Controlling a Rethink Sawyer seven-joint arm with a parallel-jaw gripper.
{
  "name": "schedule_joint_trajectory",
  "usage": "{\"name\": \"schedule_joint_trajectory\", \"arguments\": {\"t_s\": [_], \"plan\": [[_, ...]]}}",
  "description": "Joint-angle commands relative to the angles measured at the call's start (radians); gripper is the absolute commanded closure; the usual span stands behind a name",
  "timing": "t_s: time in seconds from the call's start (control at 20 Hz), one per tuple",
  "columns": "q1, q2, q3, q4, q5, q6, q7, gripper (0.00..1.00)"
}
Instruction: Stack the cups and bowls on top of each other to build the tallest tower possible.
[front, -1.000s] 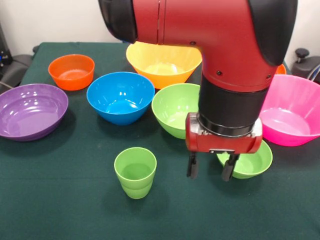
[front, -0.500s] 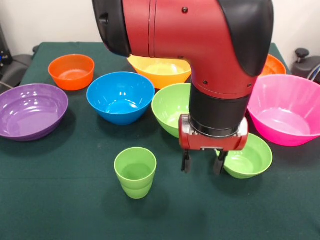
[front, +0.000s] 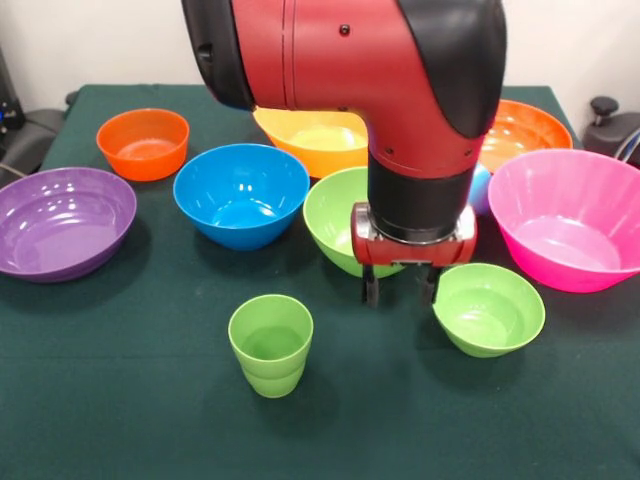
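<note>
The lime green cup (front: 270, 345) stands upright near the table's front. My gripper (front: 400, 292) is open and empty. It hangs to the cup's right, between the cup and a small green bowl (front: 489, 310), just in front of a larger green bowl (front: 338, 212). A blue bowl (front: 241, 193), a yellow-orange bowl (front: 315, 142), a small orange bowl (front: 143, 143), a purple bowl (front: 62, 220), a pink bowl (front: 570, 218) and a wide orange bowl (front: 520, 130) stand around it. Only a sliver of the light blue cup (front: 481, 188) shows behind the arm.
The red arm (front: 380, 70) covers much of the table's far middle and part of the yellow-orange and larger green bowls. Dark equipment (front: 25, 135) sits off the table's far left corner, and more (front: 612, 125) at the far right.
My gripper has moved left and back from the small green bowl's left rim toward the larger green bowl. It stayed open. The bowls and cups have not moved.
</note>
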Motion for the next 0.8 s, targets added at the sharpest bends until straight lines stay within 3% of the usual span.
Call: {"name": "schedule_joint_trajectory", "arguments": {"t_s": [0.05, 0.4, 0.8], "plan": [[-0.032, -0.046, 0.131, 0.187, -0.067, -0.083, -0.206, 0.00], [-0.022, -0.031, 0.151, 0.139, -0.073, -0.040, -0.186, 0.00], [0.010, 0.048, 0.175, 0.035, -0.066, -0.029, -0.149, 0.00]]}}
